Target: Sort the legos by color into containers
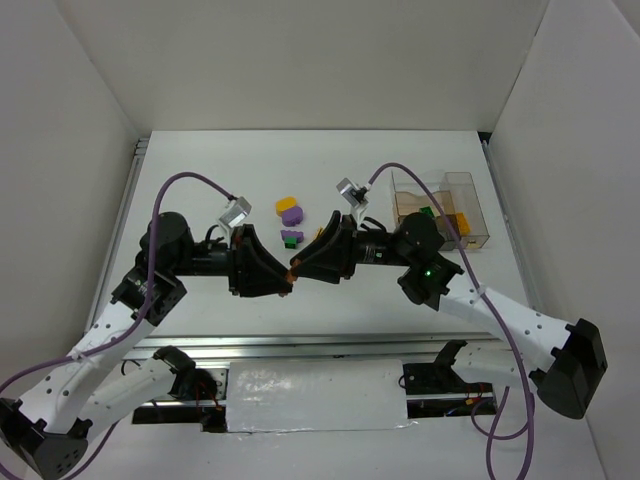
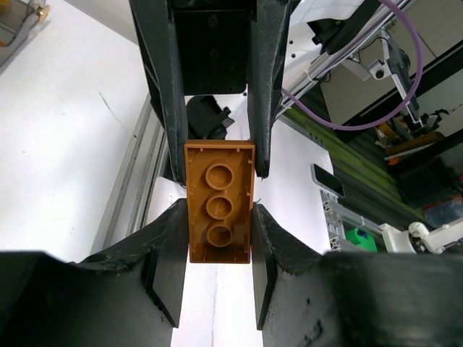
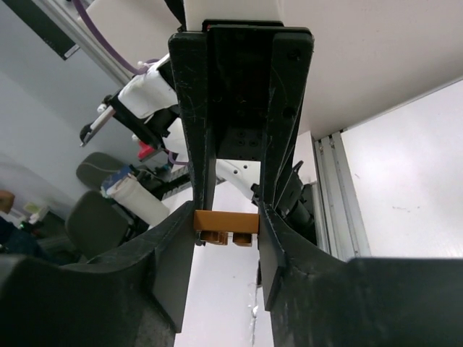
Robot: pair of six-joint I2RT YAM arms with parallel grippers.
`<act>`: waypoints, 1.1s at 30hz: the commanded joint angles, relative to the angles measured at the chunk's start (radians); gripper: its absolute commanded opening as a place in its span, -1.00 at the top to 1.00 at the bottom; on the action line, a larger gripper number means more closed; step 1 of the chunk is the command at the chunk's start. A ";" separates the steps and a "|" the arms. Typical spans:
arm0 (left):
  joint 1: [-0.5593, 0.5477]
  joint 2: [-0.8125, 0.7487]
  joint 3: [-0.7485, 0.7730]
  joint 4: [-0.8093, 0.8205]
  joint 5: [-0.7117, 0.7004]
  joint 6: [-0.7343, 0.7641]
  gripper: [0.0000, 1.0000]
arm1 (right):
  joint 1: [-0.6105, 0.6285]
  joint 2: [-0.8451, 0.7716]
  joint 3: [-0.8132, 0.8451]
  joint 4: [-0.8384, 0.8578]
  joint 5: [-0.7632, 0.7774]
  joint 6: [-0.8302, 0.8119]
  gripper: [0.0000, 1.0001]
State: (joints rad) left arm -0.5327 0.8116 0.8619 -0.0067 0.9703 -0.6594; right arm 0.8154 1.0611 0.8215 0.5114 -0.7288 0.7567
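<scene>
Two arms meet nose to nose over the near middle of the table (image 1: 190,170), and a single orange-brown lego (image 2: 219,173) is caught between them, held in the air. The left gripper (image 2: 218,217) has its jaws clamped on both long sides of one half of the brick. The hollow underside, with three round tubes, faces that wrist camera. The right gripper (image 3: 226,211) comes in from the opposite side, and its jaws pinch the other half of the same brick, so both have hold of it at once.

Farther out, around the middle of the table, a purple lego (image 1: 291,235) lies with a green lego (image 1: 288,244) touching its near side. Just beyond, a yellow lego (image 1: 286,203) sits against a second purple lego (image 1: 294,215).

Over by the right edge, toward the far right corner, stands the clear container (image 1: 470,185), brownish at the bottom. Another green lego (image 1: 427,212) and an orange-yellow lego (image 1: 462,222) show inside it. I cannot tell which compartments they are in from above.
</scene>
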 commanded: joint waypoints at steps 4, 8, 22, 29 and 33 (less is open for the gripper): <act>-0.006 -0.005 0.012 0.057 0.015 0.017 0.96 | 0.014 0.028 0.011 0.093 -0.029 0.004 0.83; -0.004 0.000 0.014 0.053 -0.007 0.014 0.11 | 0.016 0.016 -0.013 0.098 -0.002 -0.031 1.00; 0.033 0.104 0.267 -0.630 -0.862 0.170 -0.99 | -0.332 -0.087 -0.196 -0.262 0.365 -0.310 1.00; 0.034 0.083 0.160 -0.619 -0.980 0.201 -0.99 | -0.584 0.028 -0.124 -0.487 0.887 -0.264 1.00; 0.042 0.083 0.131 -0.616 -0.966 0.221 -0.99 | -0.651 0.103 -0.065 -0.571 1.158 -0.208 1.00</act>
State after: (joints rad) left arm -0.4984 0.9020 0.9974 -0.6254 0.0414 -0.4763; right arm 0.1875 1.1320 0.6804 0.0261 0.1436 0.5110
